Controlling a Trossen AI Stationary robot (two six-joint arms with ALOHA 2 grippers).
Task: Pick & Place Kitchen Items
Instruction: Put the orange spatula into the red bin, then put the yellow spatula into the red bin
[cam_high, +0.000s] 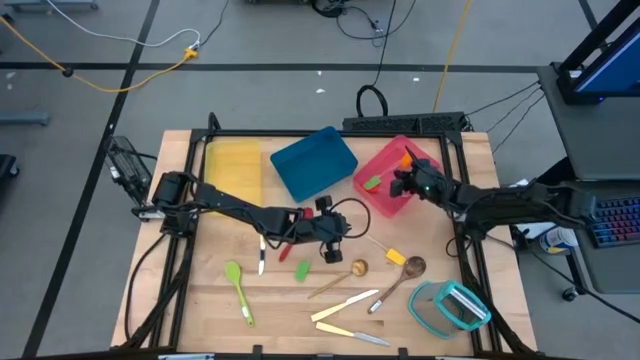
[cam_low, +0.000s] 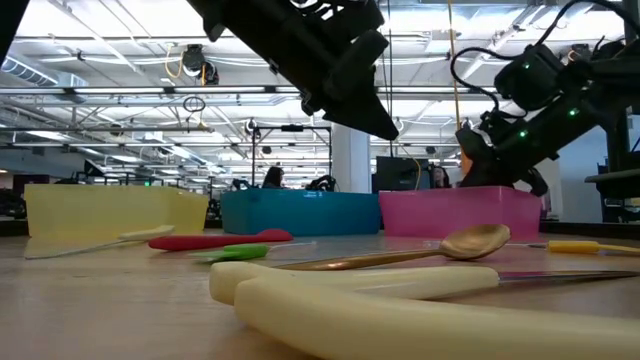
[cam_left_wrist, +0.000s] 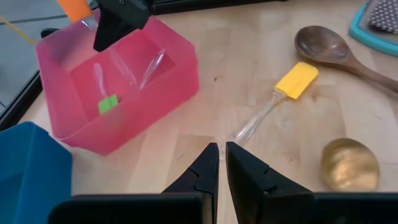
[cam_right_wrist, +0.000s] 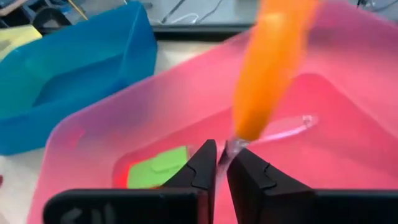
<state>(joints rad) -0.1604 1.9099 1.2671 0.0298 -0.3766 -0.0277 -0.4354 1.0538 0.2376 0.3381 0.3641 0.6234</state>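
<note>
My right gripper (cam_right_wrist: 222, 163) is over the pink tray (cam_high: 378, 190) at the table's far right, arm reaching in from the right edge. Its jaws are nearly closed on the clear handle of an orange-headed spatula (cam_right_wrist: 270, 62), with the head pointing up and away from the fingers. A green-headed piece (cam_right_wrist: 159, 167) already lies on the tray floor.

My left gripper (cam_left_wrist: 221, 163) is at mid-table, arm stretched low across from the left edge, jaws pinched almost together with nothing between them.

The left wrist view shows the yellow-headed spatula (cam_left_wrist: 292, 84), the wooden spoon (cam_left_wrist: 326, 46) and the gold spoon (cam_left_wrist: 349, 163) lying on the table ahead of me. The high view adds the green spoon (cam_high: 238, 287), the cream knives (cam_high: 345, 305) and the teal-rimmed container (cam_high: 448, 306) near the front edge. The red item under my left arm is probably a spoon; it's partly hidden.
</note>
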